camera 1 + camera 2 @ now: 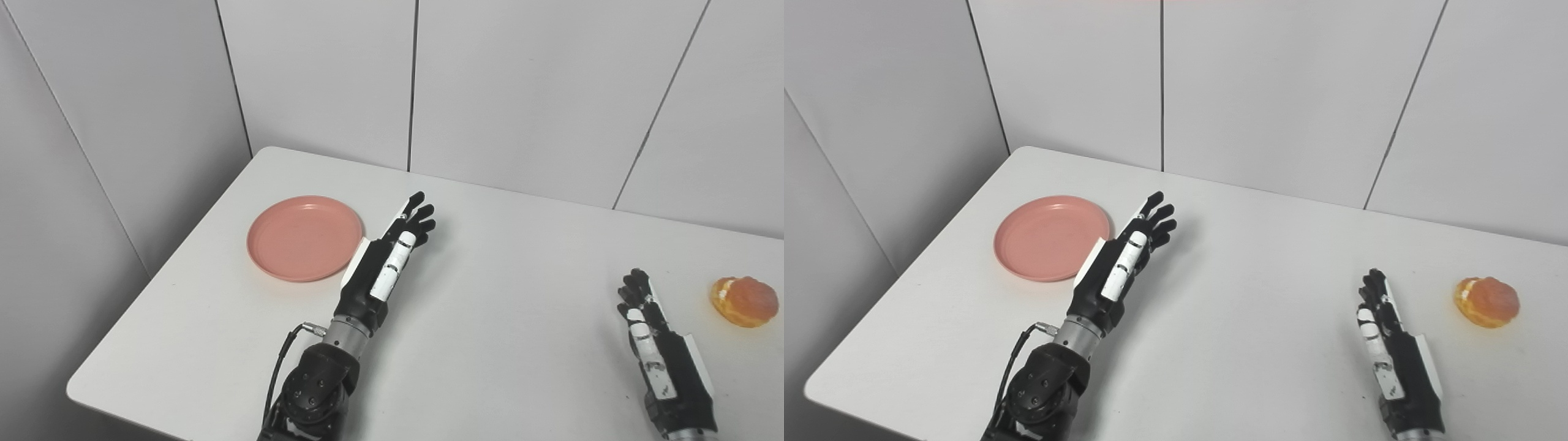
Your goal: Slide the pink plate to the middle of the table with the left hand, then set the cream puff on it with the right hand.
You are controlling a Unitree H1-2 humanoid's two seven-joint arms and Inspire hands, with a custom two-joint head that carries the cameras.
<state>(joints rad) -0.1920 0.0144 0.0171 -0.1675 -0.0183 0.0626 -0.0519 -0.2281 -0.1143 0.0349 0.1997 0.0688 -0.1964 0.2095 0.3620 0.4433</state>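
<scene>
While the pink plate (304,237) sits far left on the worktop (478,318), I see my left hand (383,260) just beside its right rim, fingers (421,215) stretched out and spread, holding nothing. To slide it well, I'd reach over the plate, catch the far-left rim and drag it flat toward centre. Over on the right, my right hand (652,327) waits, fingers extended and empty, near the cream puff (744,301).

plate (304,237) far left on table (502,318), cream puff (744,301) far right
</scene>
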